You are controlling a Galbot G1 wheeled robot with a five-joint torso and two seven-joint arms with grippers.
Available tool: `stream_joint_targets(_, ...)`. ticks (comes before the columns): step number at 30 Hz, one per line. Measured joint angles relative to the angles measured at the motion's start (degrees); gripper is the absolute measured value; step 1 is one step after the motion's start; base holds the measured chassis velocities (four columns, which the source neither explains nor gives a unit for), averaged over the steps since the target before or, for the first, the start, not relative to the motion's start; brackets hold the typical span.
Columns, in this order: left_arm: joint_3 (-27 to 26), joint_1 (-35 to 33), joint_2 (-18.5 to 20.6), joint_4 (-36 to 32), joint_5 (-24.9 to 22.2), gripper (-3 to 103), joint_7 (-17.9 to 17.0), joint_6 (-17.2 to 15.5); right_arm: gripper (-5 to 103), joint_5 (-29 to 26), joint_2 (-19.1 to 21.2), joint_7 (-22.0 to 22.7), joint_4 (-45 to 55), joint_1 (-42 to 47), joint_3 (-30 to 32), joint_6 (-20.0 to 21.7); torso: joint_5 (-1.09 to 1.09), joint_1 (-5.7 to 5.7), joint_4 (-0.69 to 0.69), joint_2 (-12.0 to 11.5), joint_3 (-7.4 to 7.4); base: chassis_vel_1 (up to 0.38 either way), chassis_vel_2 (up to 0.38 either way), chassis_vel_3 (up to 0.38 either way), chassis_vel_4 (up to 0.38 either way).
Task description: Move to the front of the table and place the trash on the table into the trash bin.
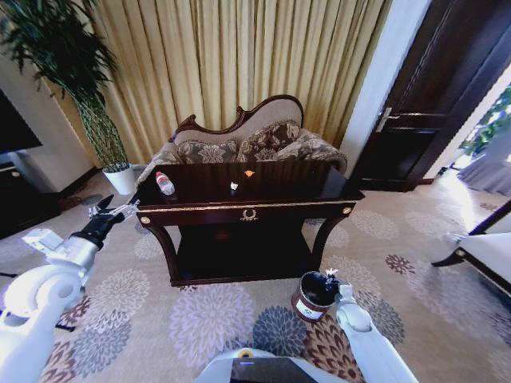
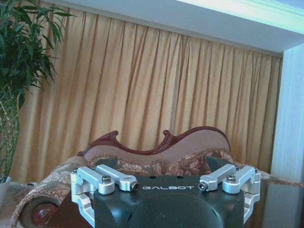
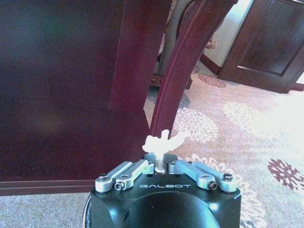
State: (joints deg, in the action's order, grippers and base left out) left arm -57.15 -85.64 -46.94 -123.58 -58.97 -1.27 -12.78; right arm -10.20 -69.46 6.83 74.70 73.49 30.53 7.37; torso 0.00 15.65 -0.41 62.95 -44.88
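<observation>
The dark table (image 1: 319, 194) stands ahead with a clear bottle (image 1: 164, 183) with a red cap lying near its left end. A white scrap (image 1: 234, 187) and an orange scrap (image 1: 249, 173) lie at mid-top. The trash bin (image 1: 311, 297) sits on the carpet by the table's front right leg. My right gripper (image 1: 330, 278) hangs just over the bin's rim. In the right wrist view this gripper (image 3: 161, 164) is shut on a crumpled white scrap (image 3: 159, 142). My left gripper (image 1: 108, 210) hovers off the table's left end well above tabletop height, and its fingers (image 2: 116, 180) are spread open and hold nothing.
A carved sofa (image 1: 239, 144) stands right behind the table before gold curtains. A potted plant (image 1: 96, 120) is at the back left, a dark door (image 1: 415, 120) at the back right, a chair edge (image 1: 487, 251) at the right. The table's curved leg (image 3: 175, 80) is close ahead of the right gripper.
</observation>
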Motion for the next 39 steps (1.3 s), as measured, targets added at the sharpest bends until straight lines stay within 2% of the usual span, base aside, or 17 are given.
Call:
stream_joint_targets(2, -0.06, -0.08, 0.01, -0.06, -0.01, 100, 0.00, 0.00, 12, 0.18, 0.00, -0.01, 0.00, 0.07, 0.00, -0.09, 0.00, 0.00, 0.01, 0.00, 0.00, 0.000, 0.000, 0.000, 0.000)
stream_joint_targets(5, -0.17, -0.26, 0.01, -0.35, -0.05, 100, 0.04, 0.00, 28, 0.29, 0.40, 0.00, 0.30, 0.42, 0.06, -0.13, 0.00, -0.01, 0.01, 0.00, 0.00, 0.000, 0.000, 0.000, 0.000)
stream_joint_targets(6, -0.17, -0.26, 0.01, -0.35, -0.05, 100, 0.04, 0.00, 28, 0.29, 0.40, 0.00, 0.30, 0.42, 0.06, -0.13, 0.00, -0.01, 0.01, 0.00, 0.00, 0.000, 0.000, 0.000, 0.000)
stream_joint_targets(9, -0.27, -0.48, 0.04, -0.46, -0.07, 100, 0.06, 0.01, 44, 0.05, 0.97, 0.09, 0.72, 0.60, 0.31, -0.32, 0.00, 0.00, 0.01, 0.00, 0.00, 0.000, 0.000, 0.000, 0.000)
stream_joint_targets(10, -0.27, -0.48, 0.04, -0.46, -0.07, 100, 0.06, 0.01, 44, 0.05, 0.97, 0.09, 0.72, 0.60, 0.31, -0.32, 0.00, 0.00, 0.01, 0.00, 0.00, 0.000, 0.000, 0.000, 0.000)
stream_joint_targets(12, -0.38, -0.46, 0.07, -0.46, -0.07, 100, 0.07, 0.05, 56, -0.06, 1.17, 0.28, 0.86, 0.61, 0.41, -0.63, 0.00, 0.00, 0.01, 0.00, 0.00, 0.000, 0.000, 0.000, 0.000)
stream_joint_targets(13, -0.38, -0.46, 0.07, -0.46, -0.07, 100, 0.07, 0.05, 56, -0.06, 1.17, 0.28, 0.86, 0.61, 0.41, -0.63, 0.00, 0.00, 0.01, 0.00, 0.00, 0.000, 0.000, 0.000, 0.000)
stream_joint_targets(14, -0.41, -0.46, 0.09, -0.45, -0.08, 100, 0.08, 0.07, 61, -0.10, 1.20, 0.42, 0.92, 0.61, 0.41, -0.75, 0.00, 0.00, 0.01, 0.00, 0.00, 0.000, 0.000, 0.000, 0.000)
stream_joint_targets(17, -0.56, -0.51, 0.16, -0.43, -0.08, 100, 0.09, 0.12, 66, -0.15, 1.17, 0.70, 0.95, 0.50, 0.38, -0.87, 0.00, -0.01, 0.01, 0.00, 0.00, 0.000, 0.000, 0.000, 0.000)
stream_joint_targets(20, -0.93, -0.73, 0.26, -0.39, -0.12, 100, 0.13, 0.23, 83, -0.30, 0.96, 1.66, 1.23, 0.12, 0.24, -1.28, 0.01, 0.00, 0.02, 0.00, 0.00, 0.000, 0.000, 0.000, 0.000)
stream_joint_targets(21, -0.93, -0.73, 0.26, -0.39, -0.12, 100, 0.13, 0.23, 83, -0.30, 0.96, 1.66, 1.23, 0.12, 0.24, -1.28, 0.01, 0.00, 0.02, 0.00, 0.00, 0.000, 0.000, 0.000, 0.000)
stream_joint_targets(22, -1.07, -0.79, 0.27, -0.39, -0.16, 100, 0.15, 0.24, 88, -0.66, 0.95, 2.11, 1.95, 0.12, 0.23, -1.44, 0.01, 0.00, 0.01, 0.00, 0.00, 0.000, 0.000, 0.000, 0.000)
stream_joint_targets(24, -1.28, -0.89, 0.22, -0.38, -0.23, 100, 0.17, 0.26, 97, -3.27, 1.65, 2.43, 6.28, 0.87, 0.22, -1.13, 0.01, -0.01, 0.02, 0.00, 0.00, 0.000, 0.000, 0.000, 0.000)
stream_joint_targets(29, -1.24, -0.66, -0.12, -0.27, -0.24, 100, 0.18, 0.29, 99, -8.26, 2.95, 1.87, 13.93, 2.05, 0.21, 1.34, 0.00, -0.01, 0.00, 0.00, 0.00, 0.000, 0.000, 0.000, 0.000)
stream_joint_targets(32, -1.24, -0.72, -0.55, -0.13, -0.22, 100, 0.22, 0.33, 100, -13.85, 4.50, 1.06, 24.20, 3.22, 0.02, 2.18, 0.01, 0.00, 0.00, 0.00, 0.00, 0.000, 0.000, 0.000, 0.000)
stream_joint_targets(33, -1.24, -0.72, -0.55, -0.13, -0.22, 100, 0.22, 0.33, 100, -13.85, 4.50, 1.06, 24.20, 3.22, 0.02, 2.18, 0.01, 0.00, 0.00, 0.00, 0.00, 0.000, 0.000, 0.000, 0.000)
stream_joint_targets(39, -2.02, -2.05, -1.11, -0.62, -0.13, 100, 0.35, 0.50, 100, -16.73, 8.06, 1.23, 39.16, 4.46, -1.24, 2.16, -0.01, -0.01, 0.02, 0.00, 0.00, 0.000, 0.000, 0.000, 0.000)
